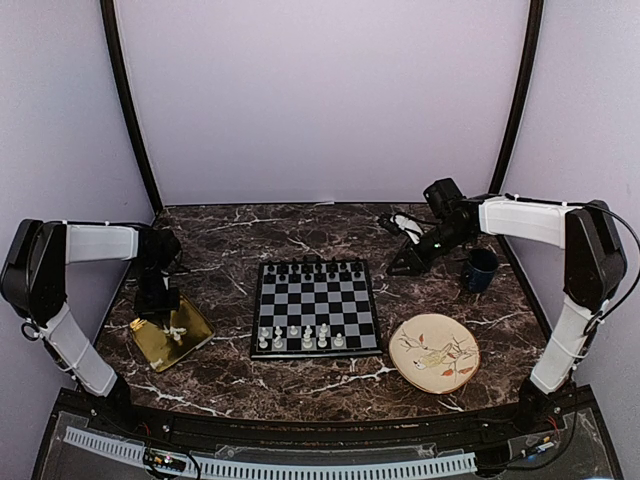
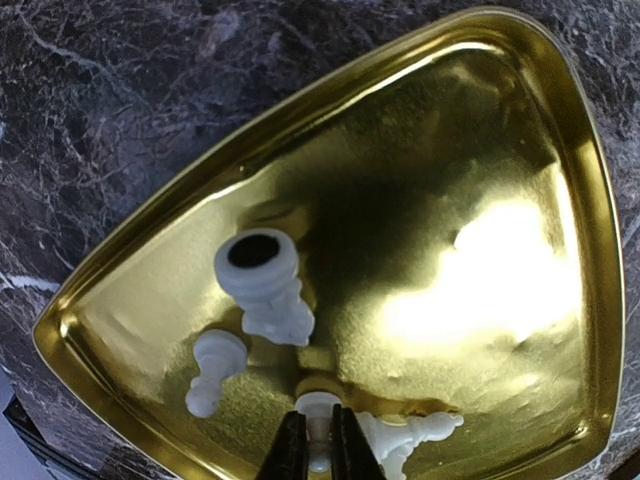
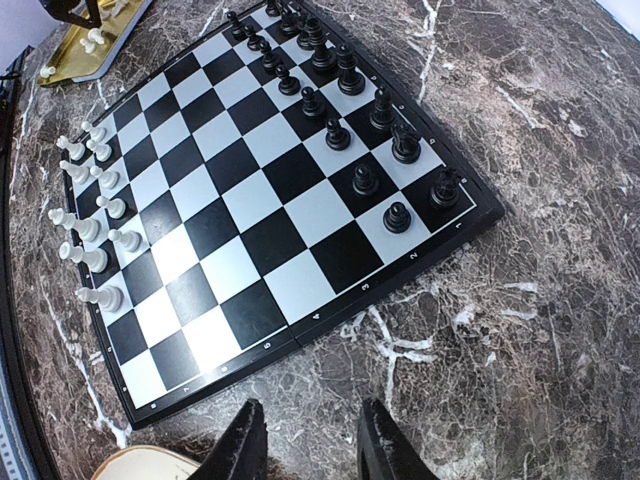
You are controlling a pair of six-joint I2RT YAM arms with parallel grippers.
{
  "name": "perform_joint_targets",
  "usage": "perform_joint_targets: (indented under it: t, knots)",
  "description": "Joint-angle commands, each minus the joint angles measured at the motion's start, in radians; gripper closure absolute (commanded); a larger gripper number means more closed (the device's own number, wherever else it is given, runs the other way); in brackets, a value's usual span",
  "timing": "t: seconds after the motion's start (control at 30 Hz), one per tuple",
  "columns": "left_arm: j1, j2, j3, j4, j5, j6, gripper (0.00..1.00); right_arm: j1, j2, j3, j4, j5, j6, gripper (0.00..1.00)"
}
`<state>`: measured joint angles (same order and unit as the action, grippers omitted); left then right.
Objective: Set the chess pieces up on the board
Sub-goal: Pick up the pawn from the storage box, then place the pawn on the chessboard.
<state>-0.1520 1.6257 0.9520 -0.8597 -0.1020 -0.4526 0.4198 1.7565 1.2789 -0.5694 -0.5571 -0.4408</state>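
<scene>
The board (image 1: 316,306) lies mid-table, with black chessmen along its far rows and several white chess pieces (image 1: 300,336) on its near rows; it also shows in the right wrist view (image 3: 270,190). My left gripper (image 2: 319,445) is down in the gold tray (image 2: 480,180), shut on a small white piece (image 2: 319,412). Several more white pieces lie in the tray, among them a large one (image 2: 264,285), a pawn (image 2: 212,368) and one on its side (image 2: 415,435). My right gripper (image 3: 305,440) is open and empty above bare marble right of the board.
The gold tray (image 1: 170,335) sits left of the board. A painted plate (image 1: 434,352) lies at the right front. A dark blue cup (image 1: 480,269) stands at the right, behind my right arm. A loose white piece (image 3: 45,71) lies in the near corner of the tray.
</scene>
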Motion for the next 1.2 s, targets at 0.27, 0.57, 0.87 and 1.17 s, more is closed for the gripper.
perform_joint_targets:
  t: [0.27,0.57,0.87,1.17]
  knots:
    - [-0.087,-0.127,0.242,-0.088,0.178,0.088,0.99,0.005,0.011,0.025,0.0,-0.013,-0.012,0.68]
    - [-0.442,0.04,0.463,0.059,0.411,0.188,0.99,0.005,0.012,0.025,0.002,0.025,-0.008,0.68]
    - [-0.653,0.316,0.768,-0.001,0.307,0.336,0.99,0.004,-0.005,0.025,0.005,0.073,-0.009,0.68]
    - [-0.737,0.591,1.025,-0.152,0.107,0.392,1.0,-0.001,-0.024,0.019,0.011,0.095,-0.01,0.68]
